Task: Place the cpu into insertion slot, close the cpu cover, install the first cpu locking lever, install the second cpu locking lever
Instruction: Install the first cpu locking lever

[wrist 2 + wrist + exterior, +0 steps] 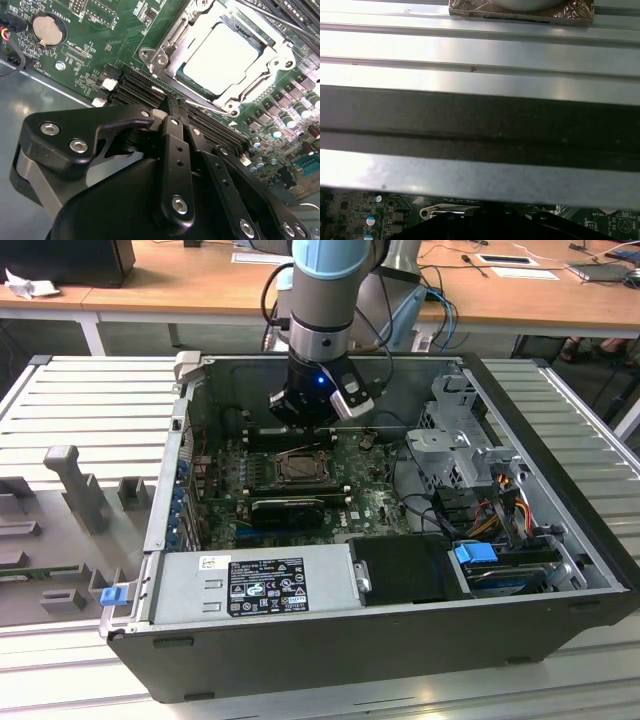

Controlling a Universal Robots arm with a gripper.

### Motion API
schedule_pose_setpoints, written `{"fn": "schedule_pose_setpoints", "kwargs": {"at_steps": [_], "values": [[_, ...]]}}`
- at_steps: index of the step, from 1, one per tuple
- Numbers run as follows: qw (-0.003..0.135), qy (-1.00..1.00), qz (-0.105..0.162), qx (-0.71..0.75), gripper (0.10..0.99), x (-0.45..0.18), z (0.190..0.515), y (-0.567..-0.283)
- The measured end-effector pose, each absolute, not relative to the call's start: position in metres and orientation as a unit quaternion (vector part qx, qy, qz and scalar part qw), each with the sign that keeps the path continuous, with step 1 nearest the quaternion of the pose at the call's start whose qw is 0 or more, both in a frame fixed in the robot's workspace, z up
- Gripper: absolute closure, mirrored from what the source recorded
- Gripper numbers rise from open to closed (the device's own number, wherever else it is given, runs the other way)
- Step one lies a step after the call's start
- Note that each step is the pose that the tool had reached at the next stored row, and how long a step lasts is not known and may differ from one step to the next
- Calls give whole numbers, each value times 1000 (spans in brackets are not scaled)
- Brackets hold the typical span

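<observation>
In the exterior view my gripper (312, 425) hangs inside the open computer case, just behind the insertion slot (300, 468) on the green motherboard (375, 505). In the second wrist view the cpu (222, 57) lies flat in the socket, pale face up. The silver cpu cover (167, 52) lies down around it, with the chip showing through its window. My gripper (172, 106) is shut with nothing between its fingers, the tips close to the socket's near edge. A thin lever rod (200, 103) runs along that edge.
Black memory slots (132, 90) and a coin battery (48, 28) lie beside the socket. A grey power supply (255, 585), a drive cage (460, 435) and loose cables (490, 510) crowd the case. The case wall (480, 125) rises close by. Grey fixtures (75, 485) stand on the ribbed table.
</observation>
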State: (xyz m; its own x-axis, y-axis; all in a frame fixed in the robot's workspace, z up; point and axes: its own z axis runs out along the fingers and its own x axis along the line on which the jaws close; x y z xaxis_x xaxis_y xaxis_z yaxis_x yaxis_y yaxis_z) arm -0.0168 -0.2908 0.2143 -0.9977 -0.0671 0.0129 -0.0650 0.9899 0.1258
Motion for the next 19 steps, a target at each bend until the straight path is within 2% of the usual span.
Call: {"fn": "schedule_pose_setpoints", "kwargs": {"at_steps": [19], "values": [[8, -997, -63, 35, 980, -14, 205, -292]]}}
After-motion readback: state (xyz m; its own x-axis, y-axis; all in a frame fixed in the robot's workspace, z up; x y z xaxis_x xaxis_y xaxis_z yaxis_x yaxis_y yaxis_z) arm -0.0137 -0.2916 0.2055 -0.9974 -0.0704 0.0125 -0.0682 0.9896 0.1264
